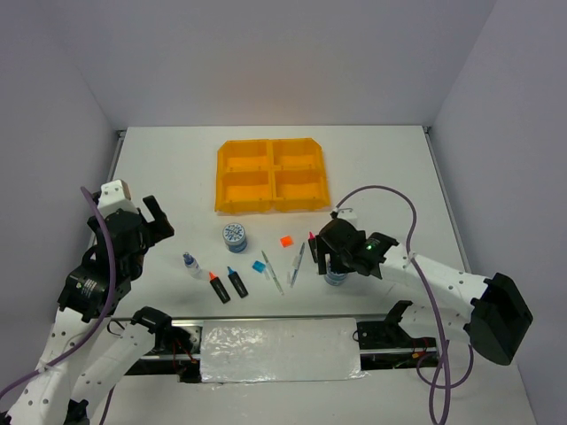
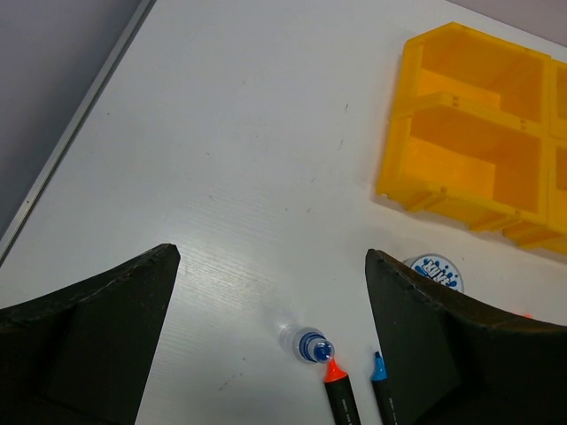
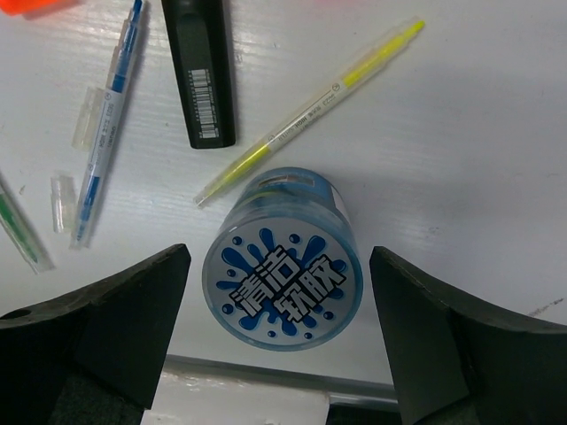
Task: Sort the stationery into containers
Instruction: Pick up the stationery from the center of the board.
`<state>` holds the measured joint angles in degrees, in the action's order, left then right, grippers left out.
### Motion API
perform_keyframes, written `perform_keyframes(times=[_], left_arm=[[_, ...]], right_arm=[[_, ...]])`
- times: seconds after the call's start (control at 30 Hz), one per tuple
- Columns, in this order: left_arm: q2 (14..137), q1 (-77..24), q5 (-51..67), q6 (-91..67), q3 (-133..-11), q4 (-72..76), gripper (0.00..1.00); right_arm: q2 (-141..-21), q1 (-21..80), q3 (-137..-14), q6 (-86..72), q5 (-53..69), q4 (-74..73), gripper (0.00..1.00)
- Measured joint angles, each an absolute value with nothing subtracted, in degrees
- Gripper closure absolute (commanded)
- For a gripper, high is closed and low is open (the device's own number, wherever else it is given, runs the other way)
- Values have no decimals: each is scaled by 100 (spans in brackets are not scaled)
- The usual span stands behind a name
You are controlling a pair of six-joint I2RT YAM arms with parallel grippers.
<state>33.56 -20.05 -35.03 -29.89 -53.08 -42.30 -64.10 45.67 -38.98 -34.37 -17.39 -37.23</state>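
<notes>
The lid of the round blue pot (image 3: 282, 288) carries four white Chinese characters, 清洁软胶, set over a blue splash pattern. This pot stands upright close to the near edge of the tabletop (image 1: 390, 168), right of the middle. The right jaws are spread wide, one on each side of the pot. A thin strip of tabletop shows between the pot and each of them, so they grip nothing.

Just beyond the pot a yellow pen (image 3: 310, 97) lies slanted. A line of small print runs along its barrel, too fine to read. Beside it a black highlighter (image 3: 199, 71) shows a white barcode label whose digits cannot be made out. Further toward the left edge lies a blue pen (image 3: 104, 133).

A second pot (image 1: 235, 236) of the same kind stands near the middle of the tabletop, between the tray (image 1: 271, 168) and the near edge. In the left wrist view its lid is half hidden and its writing cannot be read.

The left jaws are wide apart and hold nothing, above bare tabletop toward the left edge. Nearer the near edge than their gap stands a small bottle (image 2: 310, 345) with a blue cap. Just beside it lie an orange-capped highlighter (image 2: 335, 372) and a blue-capped highlighter (image 2: 378, 365).

A blue square (image 1: 259, 266) and an orange square (image 1: 285, 240) lie among the pens. The orange-yellow tray, four compartments two by two, sits in the far half, midway between the left and right edges.
</notes>
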Motion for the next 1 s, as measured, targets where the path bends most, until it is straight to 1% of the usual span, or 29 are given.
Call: perform_keyframes(times=[0.07, 0.17, 0.2, 0.23, 0.27, 0.33, 0.4, 0.6, 0.7, 0.77, 0.87, 1.0], left_arm=[[3356, -2005, -3481, -2987, -5308, -4230, 1], [3356, -2005, -3457, -2980, -5308, -4230, 1], [3356, -2005, -3457, -2976, -5308, -4230, 1], [3356, -2005, -3454, -2971, -5308, -4230, 1], [3356, -2005, -3452, -2969, -5308, -4230, 1], [3356, -2005, -3437, -2965, -5308, -4230, 1], [3354, -2005, -3422, -2943, -5306, -4228, 1], [3354, -2005, -3411, -2864, -5299, -4200, 1], [3354, -2005, -3409, -2862, -5297, -4193, 1], [3354, -2003, -3409, -2862, -5297, -4193, 1], [3354, -1999, -3415, -2864, -5297, -4193, 1], [3354, -1988, -3417, -2864, -5297, -4193, 0]], right_arm=[[-6412, 4602, -3898, -3476, -1745, -3787, 14], [-6412, 4637, -3898, -3509, -1743, -3896, 29], [-6412, 4639, -3898, -3514, -1743, -3909, 37], [-6412, 4644, -3898, -3511, -1747, -3916, 40], [-6410, 4644, -3898, -3518, -1750, -3916, 52], [-6410, 4648, -3898, -3514, -1758, -3918, 67], [-6410, 4650, -3905, -3509, -1747, -3931, 79], [-6066, 4731, -4213, -3430, -1540, -4401, 78], [-5763, 4755, -4709, -3247, -1372, -4536, 77], [-5787, 4753, -5234, -3100, -1345, -4598, 77], [-6294, 4637, -6163, -2786, -1317, -4530, 78], [-7662, 4051, -7356, -2305, -1055, -4152, 78]])
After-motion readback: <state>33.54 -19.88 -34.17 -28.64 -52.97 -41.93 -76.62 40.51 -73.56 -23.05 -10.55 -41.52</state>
